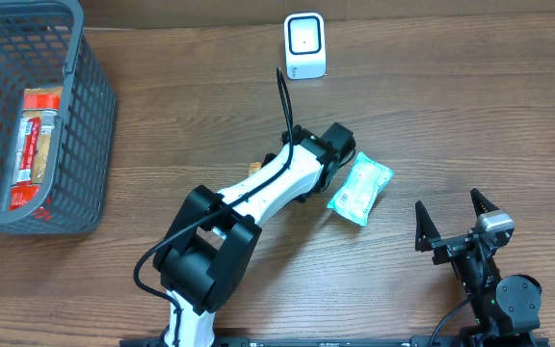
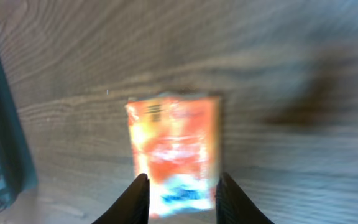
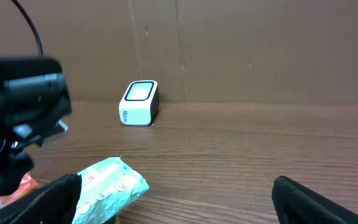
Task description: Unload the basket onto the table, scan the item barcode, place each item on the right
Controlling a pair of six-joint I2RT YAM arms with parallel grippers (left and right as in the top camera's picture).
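Desk (image 1: pixel 451 116): brown wood grain; it carries everything here.
Basket (image 1: pixel 96 135): grey mesh, at the far left edge, with a red packet (image 1: pixel 37 145) inside.
Left arm (image 1: pixel 268 188): mine, stretched across mid-desk toward the scanner.
Right end effector (image 1: pixel 447 200): my fingers are wide apart and hold nothing, raised on the right.
Left end effector (image 2: pixel 183 179): my fingers are part open above the orange packet and hold nothing.
Teal packet (image 1: pixel 359 188): flat, just right of my left wrist.
Orange packet (image 2: pixel 176 146): flat on the desk under my left arm.
Scanner (image 1: pixel 304 45): white, at the far edge, well apart from both packets.
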